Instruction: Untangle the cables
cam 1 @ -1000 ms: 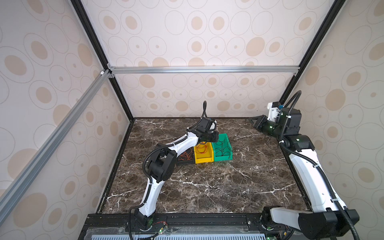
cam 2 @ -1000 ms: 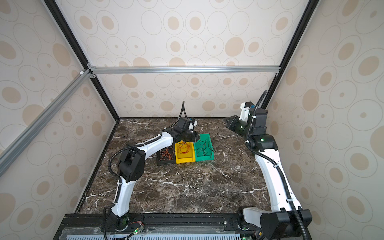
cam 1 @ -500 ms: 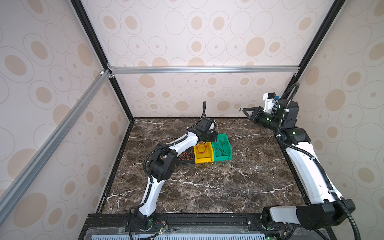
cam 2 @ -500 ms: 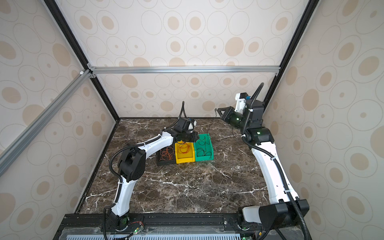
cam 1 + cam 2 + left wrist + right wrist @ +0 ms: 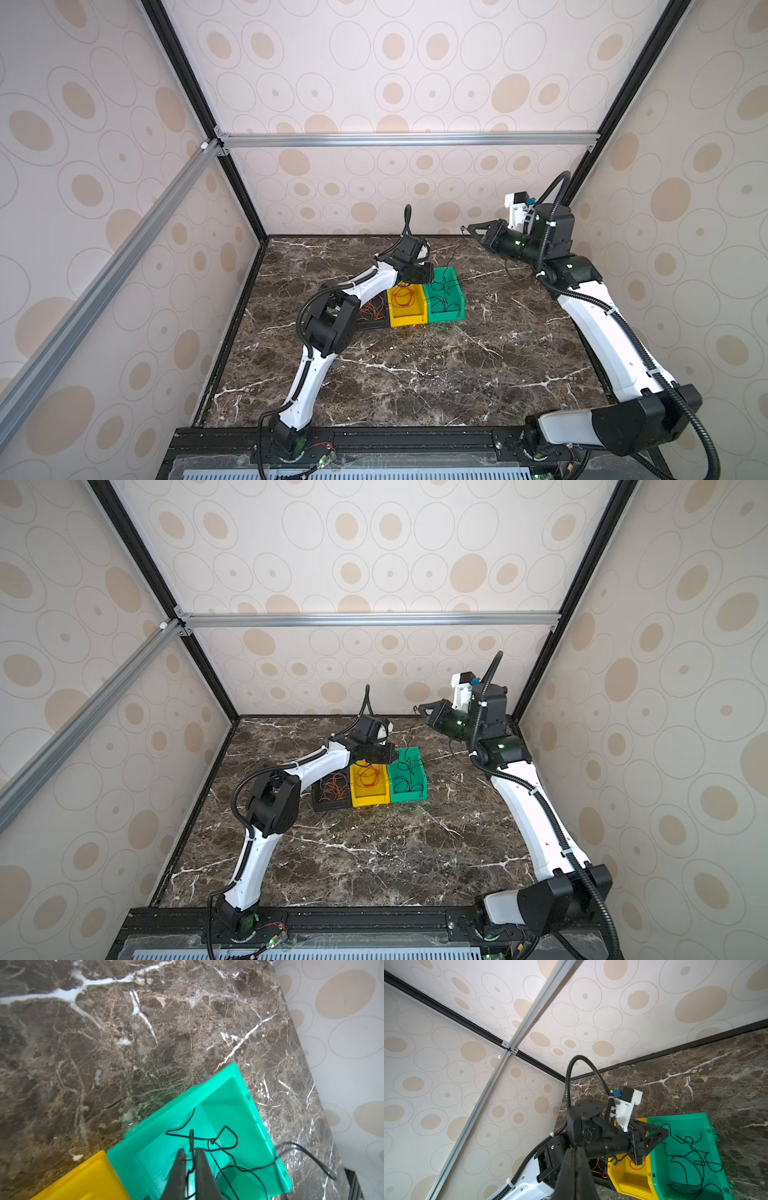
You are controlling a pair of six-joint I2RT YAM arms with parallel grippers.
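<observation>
**Bench** (image 5: 415, 374): dark marble. I count three bins on it in one touching row, toward the back.

**Black bin** (image 5: 332, 807): left end of the row in both top views. It holds the orange cables (image 5: 332, 786) in a loose tangle.

**Yellow bin** (image 5: 370, 801): middle of the row. The red cables (image 5: 368, 776) lie coiled inside.

**Green bin** (image 5: 409, 797): right end of the row. The black cables (image 5: 212, 1141) lie looped inside, and one strand rises over the wall into the air.

**Left gripper** (image 5: 190, 1150): low over the green bin. Its jaws stand a narrow slit apart, and a black strand runs through the gap, not visibly pinched.

**Right gripper** (image 5: 574, 1151): raised near the back right corner. Its jaws are pressed together on a black cable (image 5: 463, 232) that hangs from the tip. I think it leads down to the green bin, but it is too fine for me to follow.
</observation>
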